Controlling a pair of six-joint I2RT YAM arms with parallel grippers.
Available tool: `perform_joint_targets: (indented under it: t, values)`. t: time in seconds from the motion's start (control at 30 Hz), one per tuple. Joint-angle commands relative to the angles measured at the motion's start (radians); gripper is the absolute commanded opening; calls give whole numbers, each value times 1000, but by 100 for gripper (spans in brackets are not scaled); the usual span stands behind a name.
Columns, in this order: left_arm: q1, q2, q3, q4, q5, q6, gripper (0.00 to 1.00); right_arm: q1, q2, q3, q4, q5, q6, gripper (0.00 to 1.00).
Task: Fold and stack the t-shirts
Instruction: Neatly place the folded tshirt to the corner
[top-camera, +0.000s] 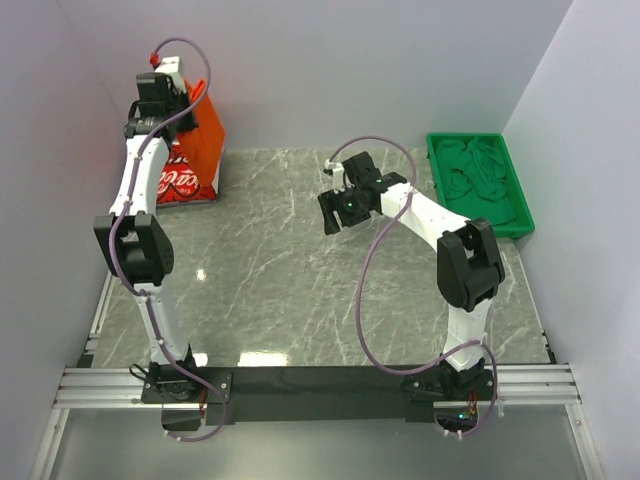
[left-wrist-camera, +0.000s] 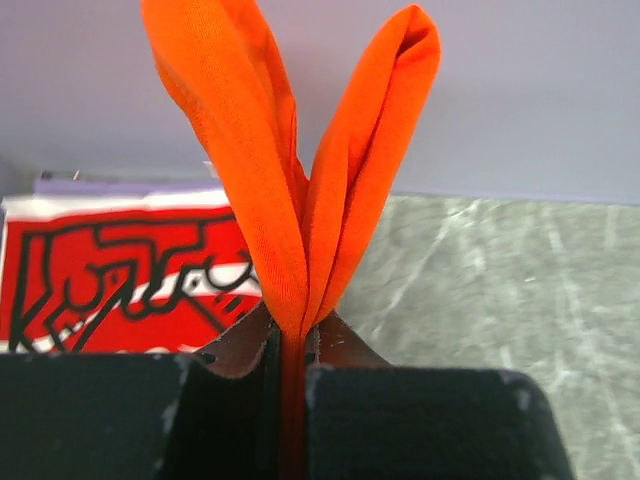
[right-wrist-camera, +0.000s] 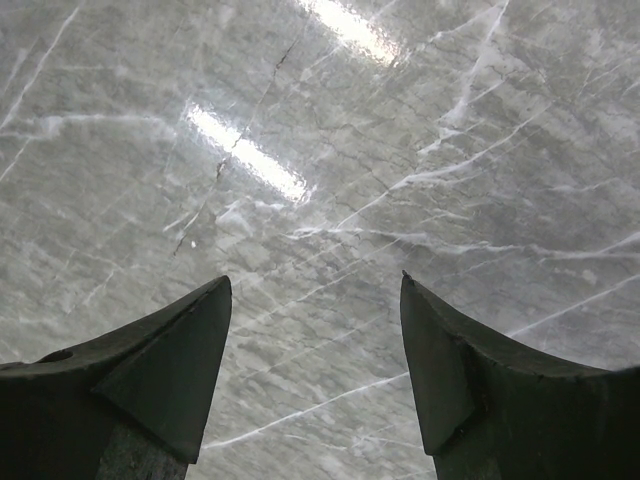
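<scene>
The orange t-shirt (top-camera: 206, 128) hangs in the air at the far left corner of the table, pinched in your left gripper (left-wrist-camera: 290, 345). In the left wrist view, two folds of the orange cloth rise in a V out of the narrow slit between the jaws, which are clamped tight on it.

The red t-shirt (top-camera: 185, 182), printed with white script lettering, lies flat on the table in a compact rectangle just below the orange one. Seen from above, the hanging orange cloth meets the far part of the red shirt. You cannot tell whether the two touch.

Your right gripper (top-camera: 330, 213) hovers over the far middle of the table, well apart from both shirts. Its fingers (right-wrist-camera: 180, 360) are spread wide and hold nothing. Between them you see only the bare grey marble table (top-camera: 280, 290), with bright streaks of reflected light.

At the far right corner sits a green tray (top-camera: 465, 137). Inside it lies crumpled dark green cloth (top-camera: 480, 180). The right arm's upper section reaches across the table just to the near left of this tray.
</scene>
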Motion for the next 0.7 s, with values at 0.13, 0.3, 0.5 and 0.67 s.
perform_joint_targets:
  t: [0.13,0.3,0.5,0.67]
  values:
    - [89,0,-63,82,14,18,1,-5,18,65,-6,-1,-4,75]
    - [157,51,-52,84,36,7,2,-2,26,76,-15,2,-8,75]
    - [220,120,-27,87,39,44,4,3,49,108,-35,1,-9,75]
    - [263,183,-20,98,30,70,18,3,54,114,-40,10,-15,75]
